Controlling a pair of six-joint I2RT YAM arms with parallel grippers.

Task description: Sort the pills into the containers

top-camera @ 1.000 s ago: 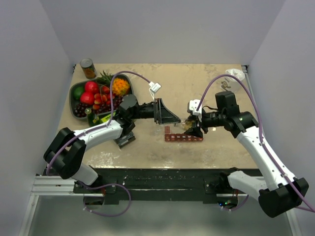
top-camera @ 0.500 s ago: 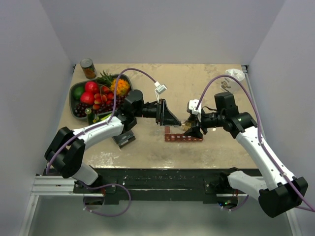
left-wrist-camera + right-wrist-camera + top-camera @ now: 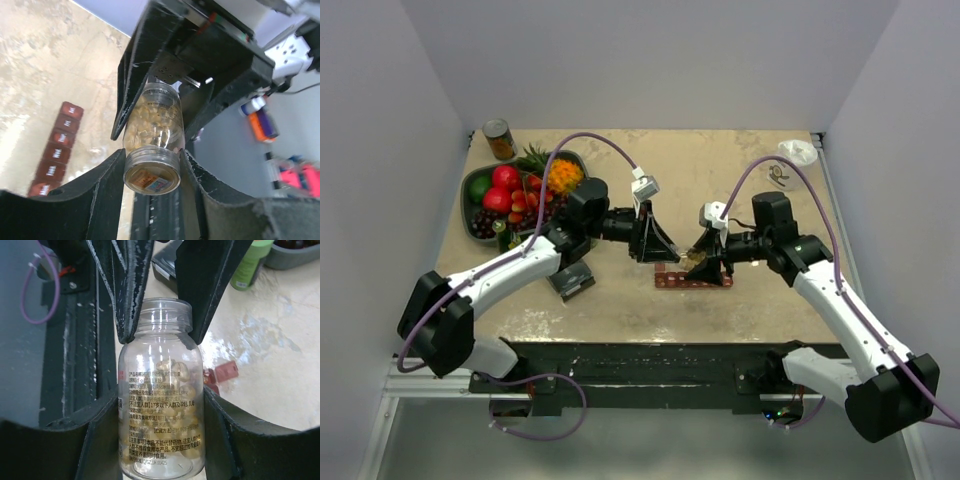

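A clear pill bottle (image 3: 692,256) is held level between my two grippers, high above the dark red organizer strip (image 3: 692,279). The golden pills (image 3: 172,405) are inside the bottle. My left gripper (image 3: 152,172) is shut on the bottle's clear cap end (image 3: 151,167). My right gripper (image 3: 161,430) is shut on the bottle's body near its base. In the top view the left gripper (image 3: 665,250) and right gripper (image 3: 708,262) face each other. One of the strip's lids (image 3: 57,150) stands open.
A grey fruit bowl (image 3: 470,185) and a can (image 3: 499,139) stand at the back left. A black box (image 3: 575,283) lies beside the left arm. A white object (image 3: 798,152) lies at the back right corner. A green bottle (image 3: 252,265) shows behind the grippers.
My left gripper has closed on the bottle's cap end. My right gripper has shifted slightly left with the bottle.
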